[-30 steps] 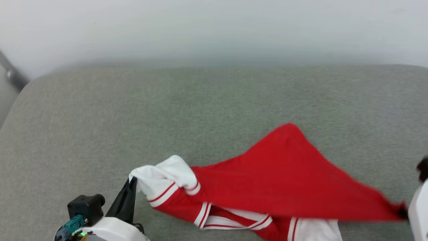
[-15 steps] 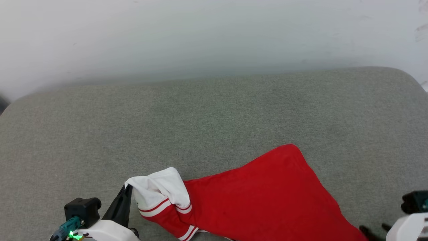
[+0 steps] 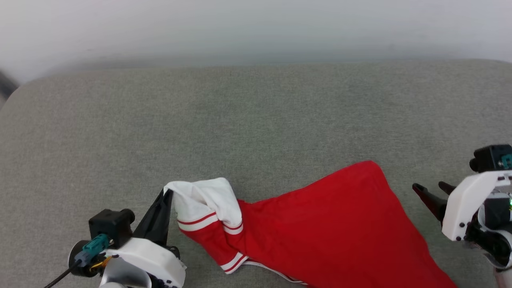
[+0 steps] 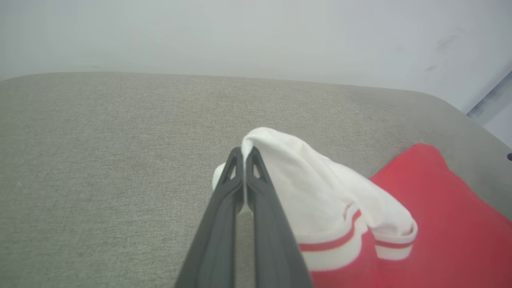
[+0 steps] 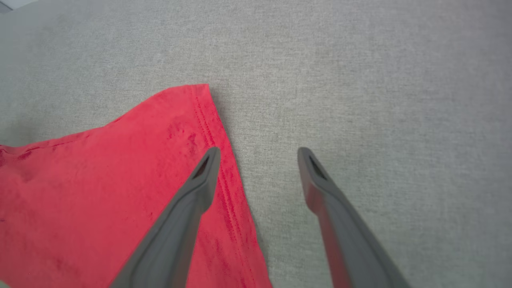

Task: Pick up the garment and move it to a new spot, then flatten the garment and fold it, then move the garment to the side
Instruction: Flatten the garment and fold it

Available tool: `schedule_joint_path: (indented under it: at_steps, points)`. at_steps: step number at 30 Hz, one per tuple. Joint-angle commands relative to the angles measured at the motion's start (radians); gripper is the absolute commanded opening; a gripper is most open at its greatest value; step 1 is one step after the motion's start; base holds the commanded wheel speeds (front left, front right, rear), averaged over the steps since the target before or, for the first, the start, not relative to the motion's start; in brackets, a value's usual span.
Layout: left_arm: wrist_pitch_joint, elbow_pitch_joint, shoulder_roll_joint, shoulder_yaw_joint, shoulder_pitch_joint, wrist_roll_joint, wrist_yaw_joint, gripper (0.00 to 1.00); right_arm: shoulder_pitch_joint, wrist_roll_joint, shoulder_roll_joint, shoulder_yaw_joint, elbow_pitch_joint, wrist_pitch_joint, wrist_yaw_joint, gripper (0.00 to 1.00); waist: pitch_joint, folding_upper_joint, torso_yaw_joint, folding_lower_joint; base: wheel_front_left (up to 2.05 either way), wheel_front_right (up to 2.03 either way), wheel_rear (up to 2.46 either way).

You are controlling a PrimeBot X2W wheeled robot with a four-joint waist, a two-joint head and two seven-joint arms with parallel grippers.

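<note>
Nothing legible is showing: no text, label, brand, number or sign is reading in any view. The red jersey-style garment with white sleeve (image 3: 320,232) is presenting only plain cloth and red-and-white striped trim on its visible faces.

Left gripper (image 3: 167,193): two long black fingers (image 4: 218,240), tapered, with a small triangular cut-out near each tip. Landmark is its glossy white wrist shell (image 3: 146,258). Just left of that shell sits a boxy black camera module (image 3: 111,222), with a teal connector (image 3: 96,243) below it, a black cable (image 3: 60,277) trailing off and a yellow ring (image 3: 101,263) touching the shell. Well right of the shell: right gripper (image 3: 429,185), same slotted dark fingers, white cover (image 3: 468,200) with dark screw holes (image 3: 460,225), black module (image 3: 486,159), green LED (image 3: 510,202).
</note>
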Motion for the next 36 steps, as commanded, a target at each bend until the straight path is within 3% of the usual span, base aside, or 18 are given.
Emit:
schedule_joint_path:
  at_steps: [1,9,19,20,21,22,30,36]
  points:
    - [0.0,-0.002,-0.008,-0.006,-0.03,0.009,-0.006,0.0,-0.043,0.012,-0.009,0.01,0.018,0.031,-0.001,1.0,0.042,0.0,0.039,-0.0001,0.0,0.0,0.0]
    - [-0.023,0.022,-0.049,-0.041,-0.118,0.036,-0.039,0.0,-0.251,0.013,-0.021,0.101,0.116,0.272,-0.001,1.0,0.135,0.0,0.102,-0.0001,0.0,0.0,0.0]
    - [-0.054,0.082,-0.089,-0.067,-0.186,0.044,-0.079,0.0,-0.32,0.02,-0.012,0.182,0.256,0.403,-0.001,1.0,0.205,0.0,0.152,-0.0001,0.0,0.0,0.0]
    - [-0.058,0.088,-0.092,-0.069,-0.186,0.043,-0.08,0.0,-0.317,0.024,-0.011,0.191,0.263,0.405,-0.001,0.46,0.207,0.0,0.154,-0.0001,0.0,0.0,0.0]
    - [-0.06,0.094,-0.094,-0.069,-0.187,0.043,-0.081,0.0,-0.317,0.032,-0.011,0.199,0.268,0.406,-0.001,0.19,0.209,0.0,0.155,-0.0001,0.0,0.0,0.0]
    - [-0.063,0.099,-0.095,-0.07,-0.188,0.042,-0.082,0.0,-0.318,0.037,-0.012,0.206,0.273,0.406,-0.001,0.0,0.21,0.0,0.155,-0.0001,0.0,0.0,0.0]
    - [-0.07,0.12,-0.092,-0.068,-0.195,0.035,-0.088,0.0,-0.329,0.085,-0.045,0.234,0.283,0.401,0.0,0.0,0.197,0.0,0.141,-0.0001,0.0,0.0,0.0]
    - [-0.069,0.123,-0.072,-0.06,-0.208,0.044,-0.086,0.0,-0.381,0.087,-0.071,0.237,0.231,0.326,-0.001,0.0,0.153,0.0,0.115,-0.0001,0.0,0.0,0.0]
